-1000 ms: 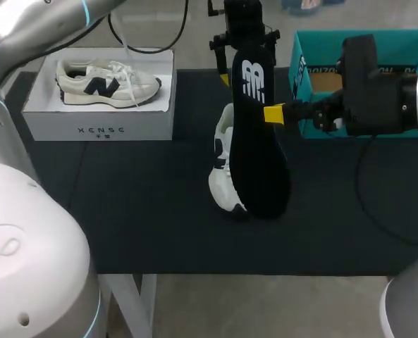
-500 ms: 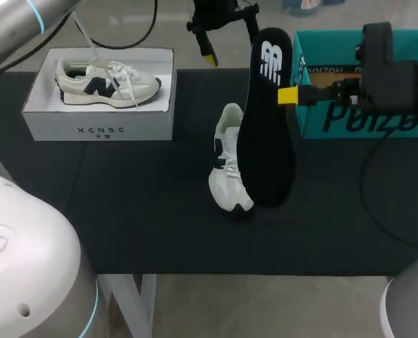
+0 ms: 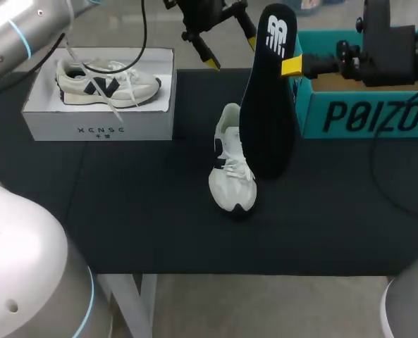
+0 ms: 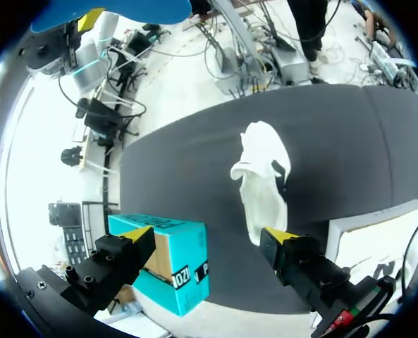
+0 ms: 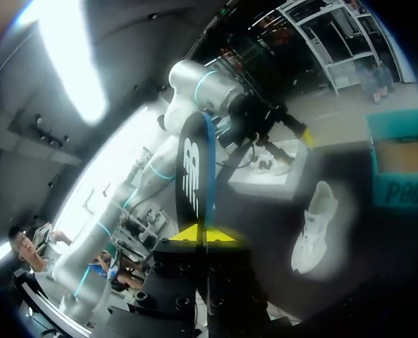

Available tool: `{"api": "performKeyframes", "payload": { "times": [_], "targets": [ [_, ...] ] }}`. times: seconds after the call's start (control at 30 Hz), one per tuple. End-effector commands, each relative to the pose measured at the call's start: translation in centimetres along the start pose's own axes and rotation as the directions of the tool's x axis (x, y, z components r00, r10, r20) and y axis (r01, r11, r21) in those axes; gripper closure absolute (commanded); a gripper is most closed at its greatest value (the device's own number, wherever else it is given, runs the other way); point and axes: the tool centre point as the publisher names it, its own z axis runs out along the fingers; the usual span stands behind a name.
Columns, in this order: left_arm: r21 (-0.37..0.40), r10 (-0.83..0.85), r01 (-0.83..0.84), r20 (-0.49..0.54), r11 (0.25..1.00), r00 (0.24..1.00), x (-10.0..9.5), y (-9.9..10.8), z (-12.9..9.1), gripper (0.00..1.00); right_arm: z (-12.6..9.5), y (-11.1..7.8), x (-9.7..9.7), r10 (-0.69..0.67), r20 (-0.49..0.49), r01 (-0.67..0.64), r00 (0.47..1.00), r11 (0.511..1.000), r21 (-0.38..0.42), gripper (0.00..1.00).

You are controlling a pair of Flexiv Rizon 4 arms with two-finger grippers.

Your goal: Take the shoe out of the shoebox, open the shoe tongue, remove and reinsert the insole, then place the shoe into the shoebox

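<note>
Above mid-table, my R gripper [image 3: 291,67] pinches the black insole [image 3: 268,105] by its edge, upright. Shoe [image 3: 231,169] lies on the table [image 3: 138,211] just beside it, teal shoebox [image 3: 364,120] near. L gripper [image 3: 232,53] hangs at the far edge, fingers wide, nothing btwn them.

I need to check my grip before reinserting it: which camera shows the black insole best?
The head view: the whole insole hangs upright from the right gripper, pinched at one edge. The right wrist view shows only part of it, beyond its fingers. The left wrist view shows just a blue patch that may be it.
</note>
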Motion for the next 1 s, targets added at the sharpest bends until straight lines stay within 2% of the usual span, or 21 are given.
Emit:
{"api": "performKeyframes", "payload": {
  "times": [0.03,0.17,0.27,0.4,0.5,0.7,0.8,1.0],
  "targets": [
    [-0.002,0.001,-0.001,-0.001,1.0,1.0,0.0,0.0,0.0,0.0,1.0,0.9,0.0,0.002,0.003,-0.002,1.0,1.0,0.012,1.0],
    [-0.002,0.001,-0.001,-0.001,1.0,1.0,0.0,0.0,0.0,0.0,1.0,0.9,0.0,0.002,0.003,-0.002,1.0,1.0,0.012,1.0],
    [-0.042,-0.008,0.01,0.047,0.999,0.999,-0.5,-0.2,-1.5,0.0,1.0,0.9,0.0,0.002,0.003,-0.002,1.0,1.0,0.012,1.0],
    [-0.035,-0.015,0.02,0.148,0.999,0.989,-1.4,-0.7,-3.6,0.0,0.6,3.9,-1.0,0.047,-0.054,-0.049,0.997,0.998,-0.039,1.0],
    [-0.038,-0.003,0.012,0.212,0.999,0.977,-2.0,-1.4,-4.5,0.0,0.5,5.7,-2.1,0.096,-0.084,-0.1,0.992,0.994,-0.046,1.0],
    [-0.137,0.094,-0.058,0.276,0.989,0.956,-3.0,-4.0,-5.7,0.0,0.5,8.7,-4.5,0.194,-0.092,-0.196,0.977,0.981,-0.016,1.0],
    [-0.223,0.16,-0.087,0.337,0.971,0.928,-3.4,-5.3,-6.7,0.0,0.7,9.8,-5.9,0.255,-0.107,-0.259,0.961,0.966,-0.025,1.0],
    [-0.288,0.254,-0.138,0.418,0.948,0.872,-3.8,-7.4,-7.9,0.0,1.2,11.6,-8.3,0.343,-0.118,-0.35,0.932,0.936,-0.042,1.0]
  ]
}}
